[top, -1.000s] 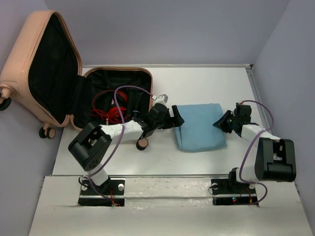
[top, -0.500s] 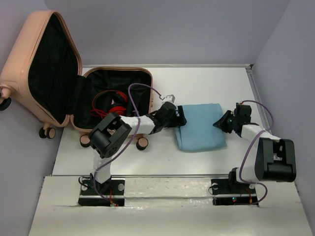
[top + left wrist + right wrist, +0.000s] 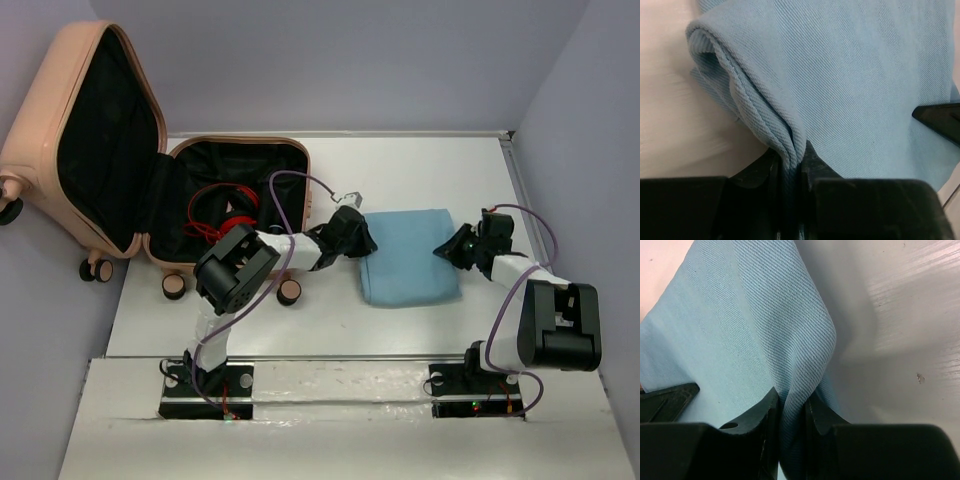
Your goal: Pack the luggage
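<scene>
Luggage (image 3: 40, 130): open, far left of table (image 3: 430, 170); interior partly hidden by left arm (image 3: 285, 250). Blue cloth (image 3: 410, 258): left gripper (image 3: 362, 240), spread a second ago, now pinches its edge; right gripper (image 3: 447, 248) pinches the opposite edge.

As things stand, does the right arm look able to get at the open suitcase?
Probably not: the right gripper is shut on the blue cloth, and the suitcase lies far left, beyond the left arm.

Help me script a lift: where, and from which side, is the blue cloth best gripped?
Left edge with the left gripper, right edge with the right gripper, each low from its side: the cloth lies flat, folded, edges thick enough to pinch.
</scene>
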`<action>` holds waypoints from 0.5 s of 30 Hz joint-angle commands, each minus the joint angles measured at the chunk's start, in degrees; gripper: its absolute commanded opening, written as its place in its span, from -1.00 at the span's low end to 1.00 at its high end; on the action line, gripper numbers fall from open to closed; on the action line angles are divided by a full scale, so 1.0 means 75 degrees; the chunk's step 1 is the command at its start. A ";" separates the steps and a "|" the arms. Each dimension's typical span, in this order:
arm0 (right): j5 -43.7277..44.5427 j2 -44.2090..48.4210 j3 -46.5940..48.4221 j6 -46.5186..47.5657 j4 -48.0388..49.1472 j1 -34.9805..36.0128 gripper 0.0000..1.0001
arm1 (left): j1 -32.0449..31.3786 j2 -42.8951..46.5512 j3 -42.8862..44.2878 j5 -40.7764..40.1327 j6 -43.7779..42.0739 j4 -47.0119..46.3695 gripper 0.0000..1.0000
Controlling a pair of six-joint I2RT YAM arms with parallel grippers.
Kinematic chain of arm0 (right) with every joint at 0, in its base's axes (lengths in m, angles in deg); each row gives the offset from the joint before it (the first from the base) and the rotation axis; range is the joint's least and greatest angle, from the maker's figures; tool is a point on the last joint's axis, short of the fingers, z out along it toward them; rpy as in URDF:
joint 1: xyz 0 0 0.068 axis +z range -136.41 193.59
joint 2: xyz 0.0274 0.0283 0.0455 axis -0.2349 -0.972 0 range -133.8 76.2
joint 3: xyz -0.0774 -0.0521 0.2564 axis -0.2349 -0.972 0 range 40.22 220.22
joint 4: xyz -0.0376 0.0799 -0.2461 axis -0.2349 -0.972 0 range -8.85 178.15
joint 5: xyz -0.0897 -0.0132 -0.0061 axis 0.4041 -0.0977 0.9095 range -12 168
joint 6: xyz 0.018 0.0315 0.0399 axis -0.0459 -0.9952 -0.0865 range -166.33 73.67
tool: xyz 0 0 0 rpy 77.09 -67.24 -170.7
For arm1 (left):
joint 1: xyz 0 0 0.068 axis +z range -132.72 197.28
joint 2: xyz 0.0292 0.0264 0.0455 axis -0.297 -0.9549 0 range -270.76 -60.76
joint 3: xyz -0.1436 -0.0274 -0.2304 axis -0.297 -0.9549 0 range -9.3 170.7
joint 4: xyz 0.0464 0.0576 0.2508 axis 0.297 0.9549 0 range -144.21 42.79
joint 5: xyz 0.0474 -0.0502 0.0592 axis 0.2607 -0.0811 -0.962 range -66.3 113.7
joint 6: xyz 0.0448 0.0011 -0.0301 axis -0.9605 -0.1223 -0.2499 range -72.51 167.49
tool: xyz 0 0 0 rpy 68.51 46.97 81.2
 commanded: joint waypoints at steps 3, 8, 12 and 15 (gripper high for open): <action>-0.1030 0.0314 -0.0209 -0.0562 0.1063 0.0286 -0.85 | -0.0088 0.0581 0.0875 0.0518 -0.0500 0.0221 -0.88; -0.1770 0.0479 -0.0363 -0.1662 0.2375 0.0766 -0.86 | 0.0379 0.0886 0.2080 0.1127 -0.0536 0.0888 -0.89; -0.1688 0.0585 0.0808 -0.1981 0.2295 0.1645 -0.86 | 0.1049 0.1133 0.3572 0.1421 -0.0923 0.2167 -0.89; -0.1536 0.0212 0.1801 -0.2121 0.2167 0.2334 -0.86 | 0.1750 0.1250 0.4471 0.1713 -0.1109 0.3310 -0.89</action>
